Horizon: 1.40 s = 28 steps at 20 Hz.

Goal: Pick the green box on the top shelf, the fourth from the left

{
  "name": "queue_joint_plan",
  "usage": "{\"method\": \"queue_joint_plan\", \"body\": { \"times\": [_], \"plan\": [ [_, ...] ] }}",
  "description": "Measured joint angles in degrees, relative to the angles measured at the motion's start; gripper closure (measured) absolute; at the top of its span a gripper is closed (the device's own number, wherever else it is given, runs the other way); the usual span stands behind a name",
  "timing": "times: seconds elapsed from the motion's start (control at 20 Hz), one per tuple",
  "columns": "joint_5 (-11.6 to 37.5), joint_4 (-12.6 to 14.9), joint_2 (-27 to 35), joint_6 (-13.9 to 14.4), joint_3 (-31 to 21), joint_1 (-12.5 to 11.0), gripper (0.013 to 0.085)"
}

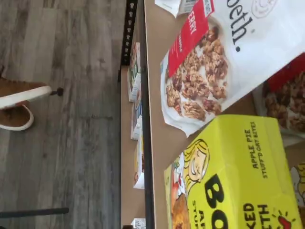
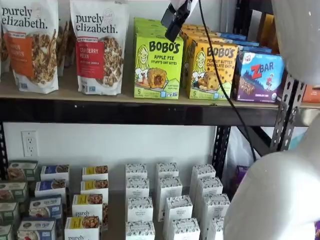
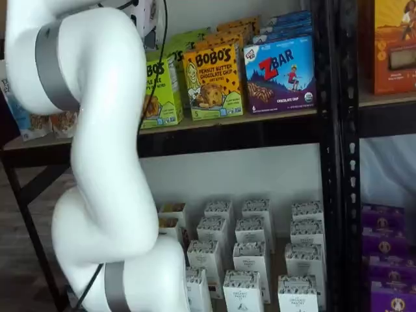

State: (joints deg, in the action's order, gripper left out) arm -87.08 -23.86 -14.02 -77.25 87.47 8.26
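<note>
The green box (image 2: 158, 65) is a lime-green Bobo's Apple Pie carton standing upright on the top shelf (image 2: 125, 111), at the front of a row of like boxes. It also shows in a shelf view (image 3: 162, 91), partly behind my arm, and close up in the wrist view (image 1: 233, 176). My gripper (image 2: 175, 21) hangs from above, its black fingers just over the box's top right corner and in front of it. No gap between the fingers shows and no box is in them.
Purely Elizabeth granola pouches (image 2: 100, 47) stand left of the green box. A yellow-orange Bobo's peanut butter box (image 2: 212, 70) and a blue ZBar box (image 2: 257, 75) stand to its right. Many small boxes (image 2: 165, 200) fill the lower shelf. My white arm (image 3: 97, 162) fills the foreground.
</note>
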Motion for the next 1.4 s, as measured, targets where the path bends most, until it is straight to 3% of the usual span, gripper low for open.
{"method": "queue_joint_plan", "body": {
  "times": [1.0, 1.4],
  "plan": [
    [1.4, 2.1, 4.0, -2.2, 1.7, -1.2, 0.0130],
    [0.3, 4.3, 6.1, -2.0, 3.5, -0.4, 0.0130]
  ]
}}
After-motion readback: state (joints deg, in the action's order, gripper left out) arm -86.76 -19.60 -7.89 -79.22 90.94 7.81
